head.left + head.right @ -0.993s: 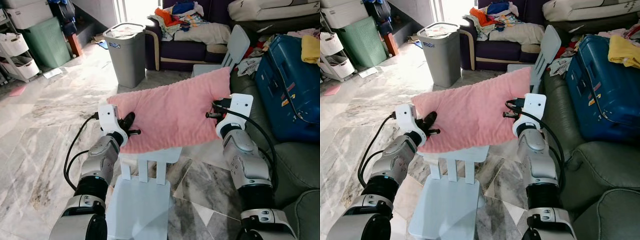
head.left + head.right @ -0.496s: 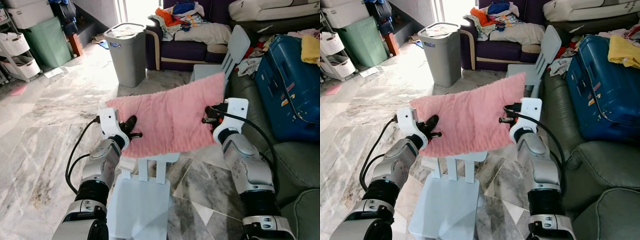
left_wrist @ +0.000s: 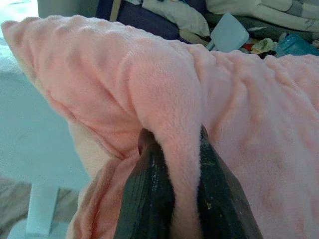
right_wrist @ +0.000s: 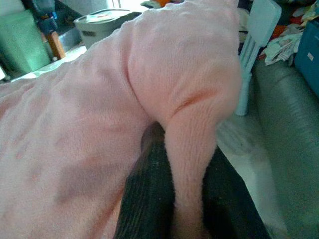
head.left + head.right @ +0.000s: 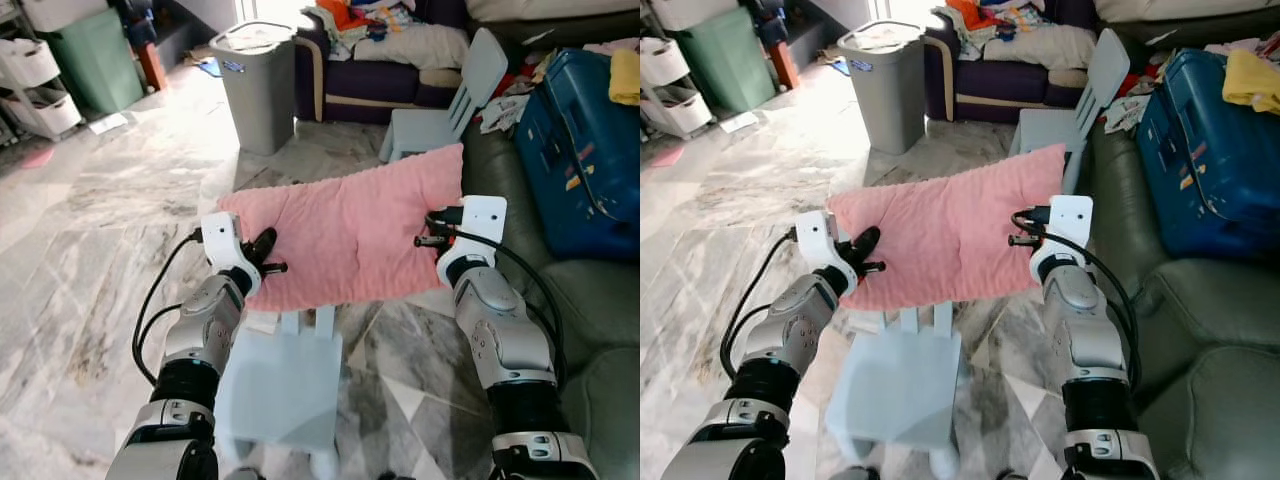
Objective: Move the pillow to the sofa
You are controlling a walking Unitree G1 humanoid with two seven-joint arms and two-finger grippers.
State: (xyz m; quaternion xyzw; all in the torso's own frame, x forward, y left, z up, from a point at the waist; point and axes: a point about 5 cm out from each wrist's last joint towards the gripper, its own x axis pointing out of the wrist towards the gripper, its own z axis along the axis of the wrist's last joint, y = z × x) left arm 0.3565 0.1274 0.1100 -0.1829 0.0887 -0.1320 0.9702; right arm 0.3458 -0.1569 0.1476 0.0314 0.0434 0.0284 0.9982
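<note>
The pink pillow point(image 5: 350, 235) is hanging in the air between both arms, above a pale blue child's chair point(image 5: 283, 385) whose backrest it is partly hiding. The left pincer point(image 3: 174, 199) is pinching a fold at the pillow's left edge; the right pincer point(image 4: 192, 199) is clamped on its right edge. The wrist views are showing the plush bunched between the black fingers point(image 3: 147, 199), a detail the head views are barely giving. The grey-green sofa point(image 5: 1200, 330) is lying to the right, cut off by the frame.

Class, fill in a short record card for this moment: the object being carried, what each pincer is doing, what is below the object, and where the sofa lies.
Carried object: fluffy pink rectangular pillow, held up in the air
Left pincer: shut on the pillow's left edge
Right pincer: shut on the pillow's right edge
Below: small pale blue plastic chair on the marble floor
Sofa: dark grey-green leather sofa to the robot's right
</note>
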